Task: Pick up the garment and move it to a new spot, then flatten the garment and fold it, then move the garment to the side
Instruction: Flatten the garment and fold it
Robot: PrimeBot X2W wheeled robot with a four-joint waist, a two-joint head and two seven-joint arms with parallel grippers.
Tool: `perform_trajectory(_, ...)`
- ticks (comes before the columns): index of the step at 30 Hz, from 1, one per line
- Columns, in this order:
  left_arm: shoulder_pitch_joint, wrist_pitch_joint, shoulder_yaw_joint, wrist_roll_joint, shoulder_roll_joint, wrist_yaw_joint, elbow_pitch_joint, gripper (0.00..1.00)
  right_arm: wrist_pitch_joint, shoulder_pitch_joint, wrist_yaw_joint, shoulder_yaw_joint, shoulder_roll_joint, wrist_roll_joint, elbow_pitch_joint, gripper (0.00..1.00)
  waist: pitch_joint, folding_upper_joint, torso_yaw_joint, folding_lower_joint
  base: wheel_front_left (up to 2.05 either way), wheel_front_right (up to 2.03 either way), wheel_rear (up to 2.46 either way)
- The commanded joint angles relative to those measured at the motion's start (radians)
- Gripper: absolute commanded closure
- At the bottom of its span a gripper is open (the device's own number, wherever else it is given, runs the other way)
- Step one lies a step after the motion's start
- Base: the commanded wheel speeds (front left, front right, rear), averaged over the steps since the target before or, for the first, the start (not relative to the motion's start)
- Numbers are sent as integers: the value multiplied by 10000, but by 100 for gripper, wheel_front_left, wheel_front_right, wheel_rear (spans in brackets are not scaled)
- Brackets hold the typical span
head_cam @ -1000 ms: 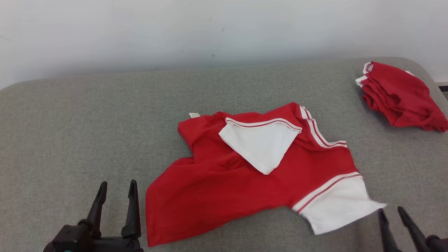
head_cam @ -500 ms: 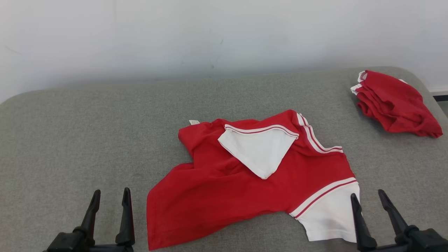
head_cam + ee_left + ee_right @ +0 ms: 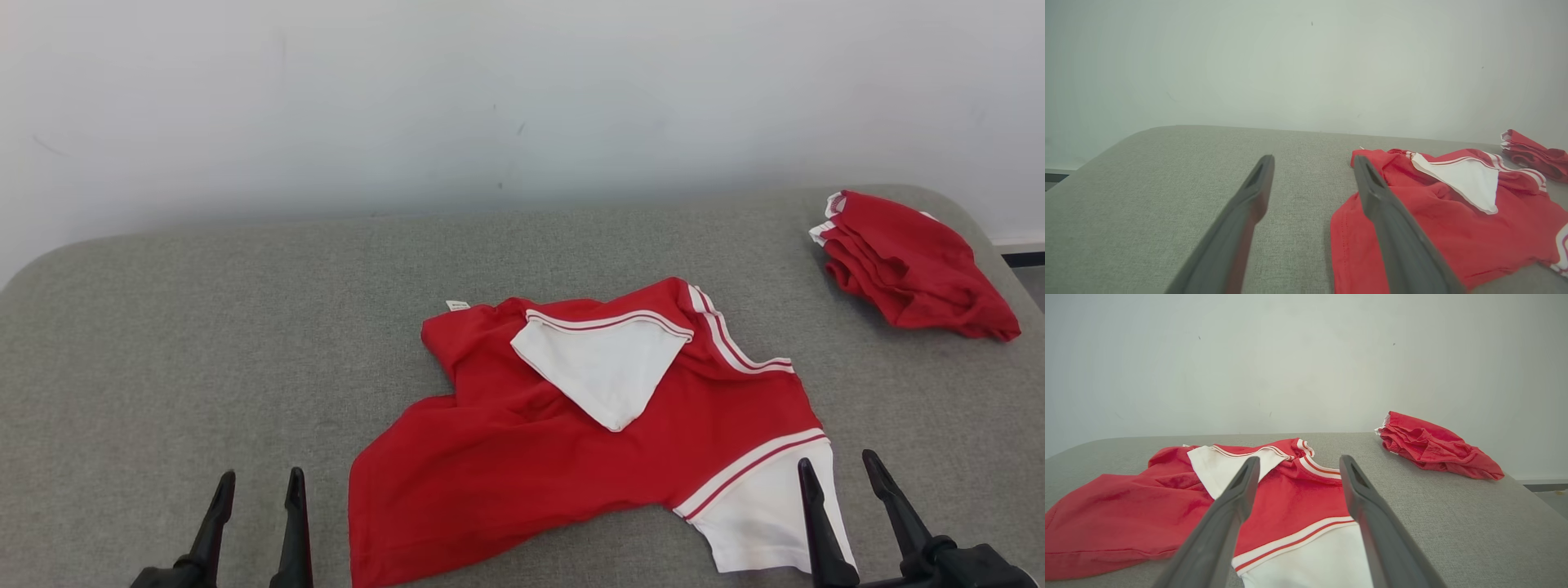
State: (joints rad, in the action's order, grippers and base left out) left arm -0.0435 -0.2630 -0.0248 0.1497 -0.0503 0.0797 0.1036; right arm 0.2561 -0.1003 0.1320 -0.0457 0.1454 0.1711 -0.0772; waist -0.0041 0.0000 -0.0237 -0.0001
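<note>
The head view takes in the whole layout. The red garment point(image 3: 571, 457) lies spread but rumpled at the centre and lower centre of the frame on the grey bench point(image 3: 204, 327). One white sleeve point(image 3: 600, 367) is folded over onto its red body, and the other white sleeve point(image 3: 759, 523) lies at the lower right. A small white label point(image 3: 457, 305) pokes out at the garment's upper left edge. A second red garment point(image 3: 914, 269), bunched into a loose bundle, sits well apart at the upper right near the bench's rounded corner, below the pale wall point(image 3: 408, 98).

The left wrist view adds the garment's stitched hem seen close, at the lower right of its frame, and the bench's rounded corner at its left. The right wrist view adds the red and white stripes of the near sleeve cuff, and a strip of floor point(image 3: 1551, 498) beyond the bench at its right edge.

The left gripper point(image 3: 261, 475), at the lower left of the head view, has its fingers spread wide with nothing between them. They stand over bare bench just beside the garment's hem. The right gripper point(image 3: 838, 459), at the lower right, is also spread wide and grasps nothing. Its fingers frame the near white sleeve, and the fingertips are held above the cloth without touching it.
</note>
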Motion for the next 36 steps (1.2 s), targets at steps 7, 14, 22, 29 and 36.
perform_trajectory(7,-248,-16,-197,-259,-5,57,26,0,84,138,-32,-112,-213,10,-65,0,-78,0,13,1,0,0,0)
perform_trajectory(14,-375,-16,-359,-308,-3,-151,-149,0,91,306,-32,-180,-386,-54,-248,0,-96,0,126,1,0,0,0)
perform_trajectory(22,-405,-16,-434,-360,-3,-108,-196,0,99,510,-32,-394,-311,45,-564,0,-79,0,266,1,0,0,0)
perform_trajectory(29,-449,-16,-242,-277,-2,-113,-132,0,24,583,-32,-403,-197,10,-862,0,-44,0,271,1,0,0,0)
perform_trajectory(36,-288,-9,567,-468,-12,236,820,0,-437,877,-32,28,-31,-265,-1762,0,160,0,154,1,0,0,0)
